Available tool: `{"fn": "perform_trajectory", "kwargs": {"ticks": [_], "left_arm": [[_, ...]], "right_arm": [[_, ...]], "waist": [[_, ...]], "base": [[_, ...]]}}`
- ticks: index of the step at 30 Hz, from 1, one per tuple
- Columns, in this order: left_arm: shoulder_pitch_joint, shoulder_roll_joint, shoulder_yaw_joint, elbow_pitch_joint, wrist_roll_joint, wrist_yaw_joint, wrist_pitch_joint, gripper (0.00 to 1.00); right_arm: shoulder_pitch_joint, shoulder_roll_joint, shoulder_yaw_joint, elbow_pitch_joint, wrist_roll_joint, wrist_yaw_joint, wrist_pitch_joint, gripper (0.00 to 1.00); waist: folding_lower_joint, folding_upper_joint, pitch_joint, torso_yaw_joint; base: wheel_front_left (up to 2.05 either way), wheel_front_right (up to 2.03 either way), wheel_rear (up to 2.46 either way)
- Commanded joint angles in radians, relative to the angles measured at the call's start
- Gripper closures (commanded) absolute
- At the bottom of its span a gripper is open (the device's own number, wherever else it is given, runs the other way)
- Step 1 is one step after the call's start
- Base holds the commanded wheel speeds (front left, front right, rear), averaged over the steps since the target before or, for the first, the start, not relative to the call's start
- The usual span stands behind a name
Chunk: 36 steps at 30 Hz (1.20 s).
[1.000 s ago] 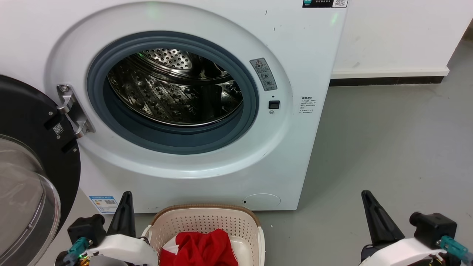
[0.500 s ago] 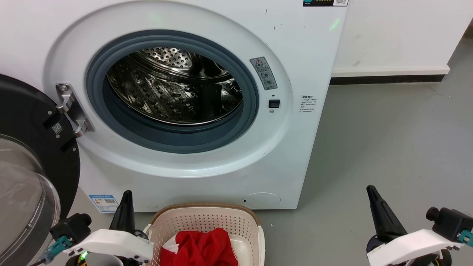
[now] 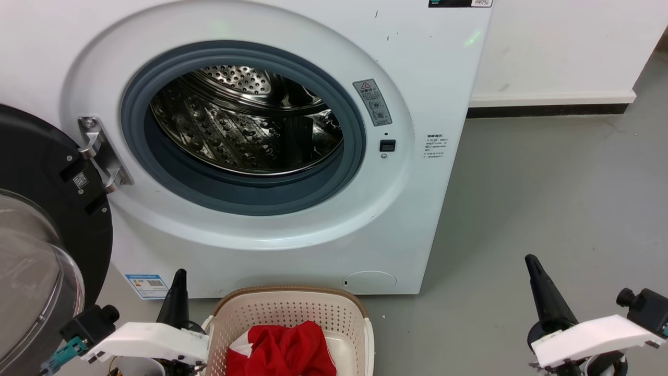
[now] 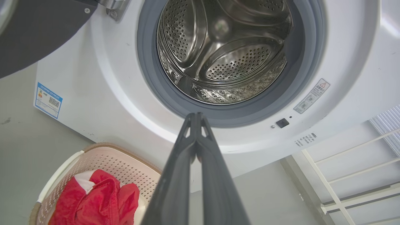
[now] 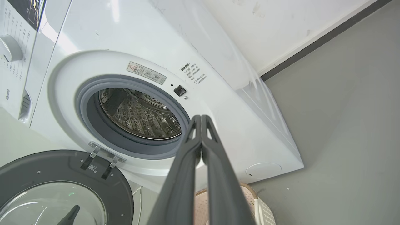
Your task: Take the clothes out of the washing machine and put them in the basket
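1. Now: you have the washer [image 3: 417, 78] with its black-framed glass door [image 3: 42, 209] swung open on the robot's left. The drum [image 3: 245, 130] shows bare perforated steel.
2. Clothes [image 3: 282, 350], red with a white patch, lie in the basket [image 3: 292, 313]. The basket stands on the grey floor [image 3: 548, 183] just in front of the washer, below the porthole.
3. Left gripper [image 3: 180, 277]: just beside the basket's left wall, fingers clenched together with nothing between them. In the left wrist view the tips point at the porthole's lower rim.
4. Right gripper [image 3: 532, 263]: well to the right of the basket, over bare floor. Its fingers are pressed together too and grasp nothing.
5. Writing, for your notes:
   - A grey warning sticker [image 3: 372, 103] sits right of the porthole, with a red triangle on top and icons below. Its text is too small to read.
   - Small printed lines [image 3: 434, 146] lie right of the black latch [image 3: 386, 146]. You cannot read them.
   - A blue-edged label [image 3: 147, 284] with a QR code is at the washer's lower left corner.
   - A small QR sticker [image 3: 80, 181] is on the door frame by the hinge.
   - The right wrist view shows a control knob [image 5: 9, 48] with markings around it, and a sideways brand mark [image 5: 7, 93] below. Both are illegible.
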Motion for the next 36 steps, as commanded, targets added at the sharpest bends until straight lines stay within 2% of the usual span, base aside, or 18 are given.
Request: {"fn": "perform_trajectory", "kwargs": {"ticks": [1, 36], "left_arm": [[-0.034, 0.002, 0.006, -0.007, -0.037, -0.01, 0.007, 1.0], [-0.06, -0.019, 0.046, 0.016, -0.416, -0.05, 0.091, 1.0]], "right_arm": [[-0.029, -0.006, -0.005, -0.002, 0.041, 0.0, 0.004, 1.0], [-0.083, -0.008, -0.047, 0.078, 0.441, 0.0, 0.04, 1.0]], "waist": [[-0.0001, 0.0, 0.001, 0.0], [-0.0001, 0.0, 0.011, 0.001]], "base": [[0.0, 0.0, 0.0], [0.0, 0.0, 0.0]]}}
